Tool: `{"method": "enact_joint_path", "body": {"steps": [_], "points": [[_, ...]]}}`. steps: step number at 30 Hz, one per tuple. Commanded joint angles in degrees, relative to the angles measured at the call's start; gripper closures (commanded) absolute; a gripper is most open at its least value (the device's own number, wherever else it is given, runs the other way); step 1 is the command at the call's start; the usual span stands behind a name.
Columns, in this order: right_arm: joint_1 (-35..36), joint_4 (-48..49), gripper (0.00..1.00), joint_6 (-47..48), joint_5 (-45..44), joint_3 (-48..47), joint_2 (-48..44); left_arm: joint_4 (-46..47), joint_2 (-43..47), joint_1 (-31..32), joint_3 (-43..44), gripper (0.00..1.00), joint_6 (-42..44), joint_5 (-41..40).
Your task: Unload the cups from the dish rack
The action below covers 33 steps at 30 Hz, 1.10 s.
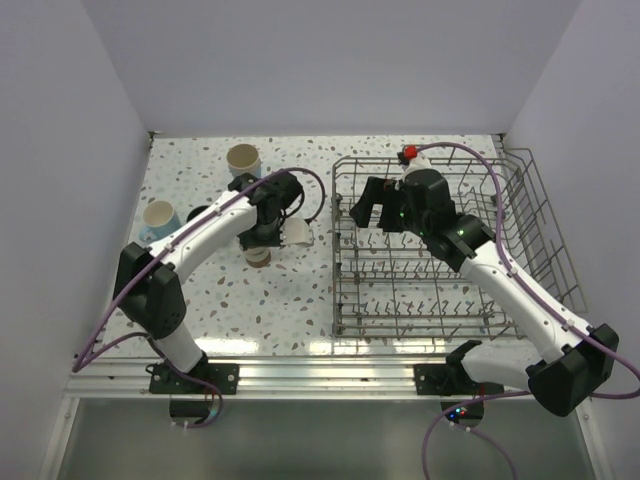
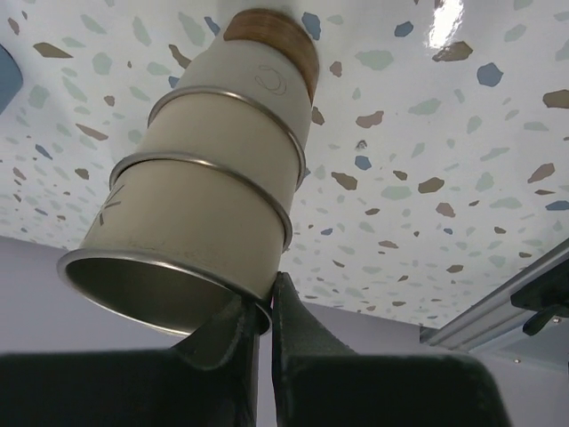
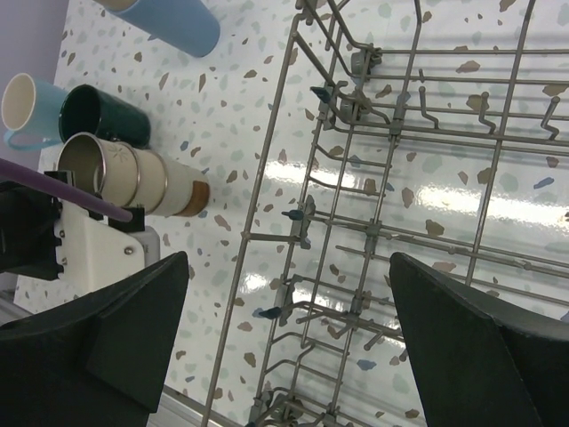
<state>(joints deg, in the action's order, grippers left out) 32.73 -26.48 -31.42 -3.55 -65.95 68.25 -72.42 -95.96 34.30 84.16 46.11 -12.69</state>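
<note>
My left gripper is shut on the rim of a nested stack of beige cups; the stack's brown base is down at the speckled tabletop. To their left stand a dark teal mug and a light blue mug. A pale tumbler stands further back, and a light blue tumbler shows in the right wrist view. My right gripper hangs open over the left part of the dish rack. No cup shows inside the rack.
The grey wire rack fills the right half of the table, its tall side at the far right. White walls close in on three sides. A metal rail runs along the near edge. A small red object sits on my right gripper's cable.
</note>
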Motion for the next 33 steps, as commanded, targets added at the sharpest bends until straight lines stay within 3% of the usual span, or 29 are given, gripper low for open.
{"method": "enact_joint_path", "body": {"steps": [1, 3, 4, 7, 14, 19, 22, 26, 33], "points": [[0.3, -0.2, 0.02, 1.0, -1.0, 0.7, -0.1, 0.5, -3.5, 0.4, -0.4, 0.91, -0.8, 0.5], [0.2, -0.4, 0.02, 1.1, -1.1, 0.7, 0.0, 0.2, -3.6, 0.9, 0.7, 0.81, -1.1, 1.5], [0.2, -0.4, 0.02, 1.2, -1.2, 0.7, 0.0, 0.0, -3.4, 1.1, 1.1, 0.68, -1.1, 1.8], [0.2, -0.4, 0.02, 1.3, -1.0, 0.6, 0.3, -0.9, -2.2, 1.3, 4.0, 0.45, -1.2, 2.6], [0.2, -0.4, 0.02, 1.4, -0.2, -0.1, 1.6, -2.9, 0.3, 1.2, 18.0, 0.20, -5.0, 6.3], [0.2, -2.4, 0.02, 3.0, -2.2, -0.6, 1.4, 9.1, 10.8, -1.4, 12.4, 0.05, -11.3, 7.4], [0.1, -4.9, 0.02, 3.6, -5.1, -0.9, 0.7, 14.9, 16.3, -7.3, 7.8, 0.02, -13.9, 7.9], [-0.2, -7.3, 0.02, 3.8, -8.5, 0.8, -2.0, 16.8, 23.2, -21.8, 3.7, 0.00, -19.8, 16.4], [-0.6, -10.6, 0.02, 3.7, -14.5, 6.4, -10.5, 20.6, 40.8, -26.9, -10.3, 0.00, -23.3, 7.5]]}}
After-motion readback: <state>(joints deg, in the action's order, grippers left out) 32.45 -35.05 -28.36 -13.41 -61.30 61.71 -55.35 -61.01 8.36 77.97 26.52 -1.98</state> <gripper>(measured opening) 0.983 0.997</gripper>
